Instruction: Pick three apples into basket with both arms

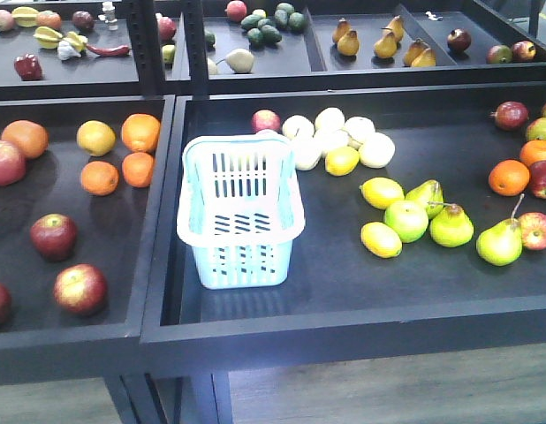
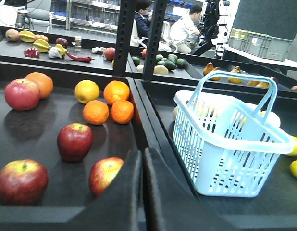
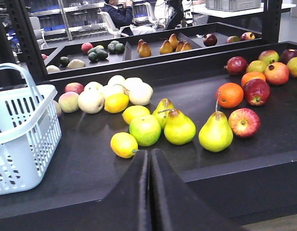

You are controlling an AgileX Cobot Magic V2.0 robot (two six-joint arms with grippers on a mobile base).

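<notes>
Apples of the dark maroon kind lie in the left tray. The nearest apple sits just left of the left gripper, partly hidden behind its finger. A second apple is farther ahead and to the left, and a third apple is well off to the left by the front wall. All three rest on the tray floor, apart from one another.

Across the dividing wall, the basket stands upright at the left end of the middle tray. Its long axis runs away from the robot and its handle is raised over the opening. It looks empty through the slots.

From the left gripper, then, fruit is ahead-left and basket ahead-right, so that arm seems better placed for these apples. Its fingers are pressed together and hold nothing.

The right gripper is likewise closed and empty. The basket is to its left, and the only dark red apples near it are well ahead to the right.
</notes>
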